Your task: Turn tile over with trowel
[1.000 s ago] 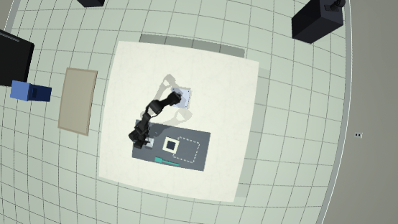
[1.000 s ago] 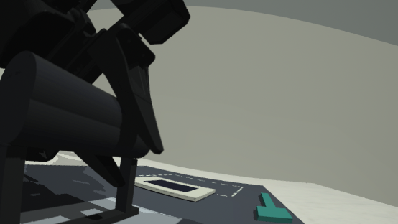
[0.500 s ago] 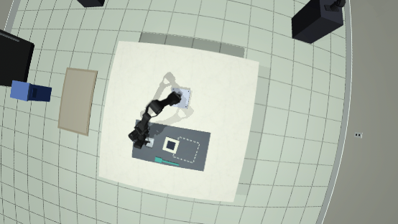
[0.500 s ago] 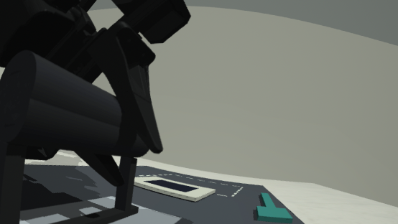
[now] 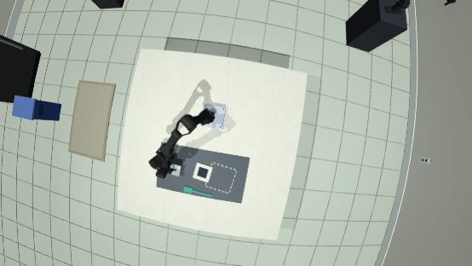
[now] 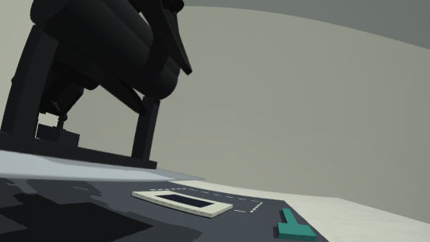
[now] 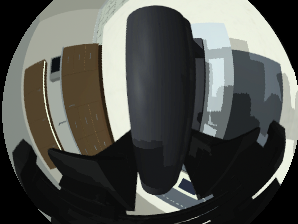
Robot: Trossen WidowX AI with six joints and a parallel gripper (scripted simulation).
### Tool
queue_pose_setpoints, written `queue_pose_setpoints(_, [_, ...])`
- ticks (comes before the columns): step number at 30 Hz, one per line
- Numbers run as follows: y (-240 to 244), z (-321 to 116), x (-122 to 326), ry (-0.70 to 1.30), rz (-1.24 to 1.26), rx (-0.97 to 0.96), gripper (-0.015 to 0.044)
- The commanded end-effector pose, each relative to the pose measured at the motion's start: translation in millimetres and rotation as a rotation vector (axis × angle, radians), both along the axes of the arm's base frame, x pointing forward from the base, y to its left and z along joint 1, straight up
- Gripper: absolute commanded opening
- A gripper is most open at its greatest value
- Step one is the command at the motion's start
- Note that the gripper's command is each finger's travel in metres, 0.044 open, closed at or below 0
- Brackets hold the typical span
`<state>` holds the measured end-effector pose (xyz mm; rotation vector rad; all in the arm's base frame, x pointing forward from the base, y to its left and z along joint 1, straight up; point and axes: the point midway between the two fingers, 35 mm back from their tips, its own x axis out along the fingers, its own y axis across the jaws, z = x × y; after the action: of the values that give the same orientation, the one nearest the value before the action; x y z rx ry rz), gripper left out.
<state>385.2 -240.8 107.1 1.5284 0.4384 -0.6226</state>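
Note:
The small trowel (image 5: 175, 170) (image 6: 116, 58) (image 7: 157, 75) has a thick dark handle on two posts above a pale metal plate. My gripper (image 6: 166, 92) (image 7: 156, 128) is shut on the handle, one finger on each side. In the exterior view the plate appears a little above the mat (image 5: 242, 179) (image 6: 241, 229) (image 7: 270, 75). The cream tile (image 5: 202, 172) (image 6: 184, 201) (image 7: 188, 186) lies flat on the mat, its dark square mark facing up. It overlaps the left side of the dashed outline (image 5: 233, 181) (image 6: 256, 207). The exact gap under the plate cannot be told.
A teal T-shaped tool (image 5: 188, 190) (image 6: 296, 230) lies on the mat near its front edge, beside the outline. The arm's base stands on a bluish plate (image 5: 219, 119) on the white table (image 5: 264, 128), behind the mat. The arm's shadow falls across the mat's left part.

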Motion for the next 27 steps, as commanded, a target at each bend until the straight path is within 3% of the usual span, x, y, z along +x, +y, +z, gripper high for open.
queue_pose_setpoints(1, [2,7,1,-0.008,-0.001,-0.008,0.0000])
queue_pose_setpoints(27, [97,-9,-22,0.006,-0.072,-0.096,0.0000])
